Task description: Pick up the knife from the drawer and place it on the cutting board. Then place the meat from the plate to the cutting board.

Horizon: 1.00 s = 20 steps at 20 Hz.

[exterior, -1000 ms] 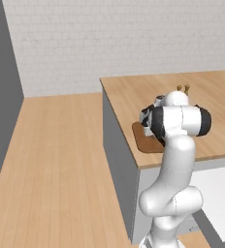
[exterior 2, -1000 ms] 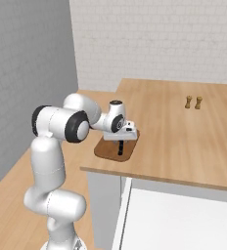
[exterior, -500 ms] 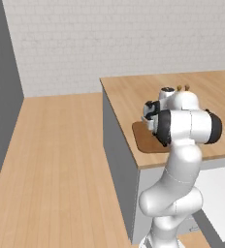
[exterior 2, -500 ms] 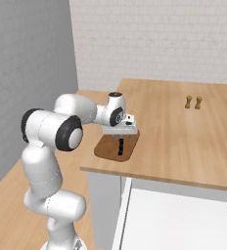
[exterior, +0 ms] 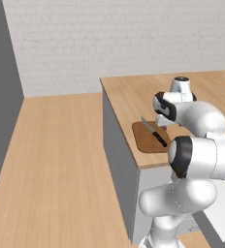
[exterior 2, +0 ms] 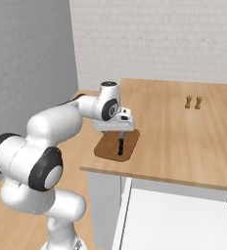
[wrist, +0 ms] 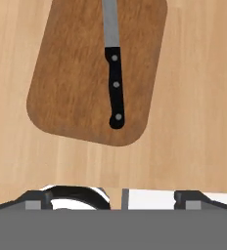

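Lying flat on dark-brown rounded wooden cutting board [wrist: 93, 73] near the tan wooden worktop [wrist: 203, 97] edge: slim black-handled, grey-bladed knife [wrist: 114, 73]. Hovering above, claw [wrist: 112, 199], spread wide, gripping nothing.

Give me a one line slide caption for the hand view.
Knife lying flat on the cutting board, open gripper above it.

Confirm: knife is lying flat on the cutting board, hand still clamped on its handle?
Not clamped. The knife does lie flat on the cutting board, but the hand is open above it, off the handle, as the hand view shows.
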Tool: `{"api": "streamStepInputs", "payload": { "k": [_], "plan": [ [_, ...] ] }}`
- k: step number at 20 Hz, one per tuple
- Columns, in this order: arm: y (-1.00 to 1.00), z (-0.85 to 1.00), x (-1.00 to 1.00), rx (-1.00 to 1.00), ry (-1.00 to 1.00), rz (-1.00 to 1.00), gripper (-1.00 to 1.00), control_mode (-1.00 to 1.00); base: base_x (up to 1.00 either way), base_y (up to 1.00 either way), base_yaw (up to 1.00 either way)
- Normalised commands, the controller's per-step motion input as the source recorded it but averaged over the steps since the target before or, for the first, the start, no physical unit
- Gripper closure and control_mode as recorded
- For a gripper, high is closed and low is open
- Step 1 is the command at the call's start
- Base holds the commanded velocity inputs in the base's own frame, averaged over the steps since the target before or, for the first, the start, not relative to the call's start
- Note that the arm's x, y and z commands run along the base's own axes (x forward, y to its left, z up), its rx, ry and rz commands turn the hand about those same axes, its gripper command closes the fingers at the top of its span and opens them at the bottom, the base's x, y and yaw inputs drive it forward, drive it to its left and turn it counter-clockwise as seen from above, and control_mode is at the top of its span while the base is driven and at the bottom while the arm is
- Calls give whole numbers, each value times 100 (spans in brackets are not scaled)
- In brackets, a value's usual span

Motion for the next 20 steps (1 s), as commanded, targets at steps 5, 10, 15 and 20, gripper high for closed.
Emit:
{"api": "streamStepInputs", "payload": {
  "k": [5,10,15,20],
  "plan": [
    [3,30,-100,1,0,0,-100,-100,0,0,0],
    [8,19,-96,0,0,0,-100,-100,0,0,0],
    [13,13,-65,0,-3,0,-100,-100,0,0,0],
    [9,0,-20,0,-6,0,-100,-100,0,0,0]
  ]
}}
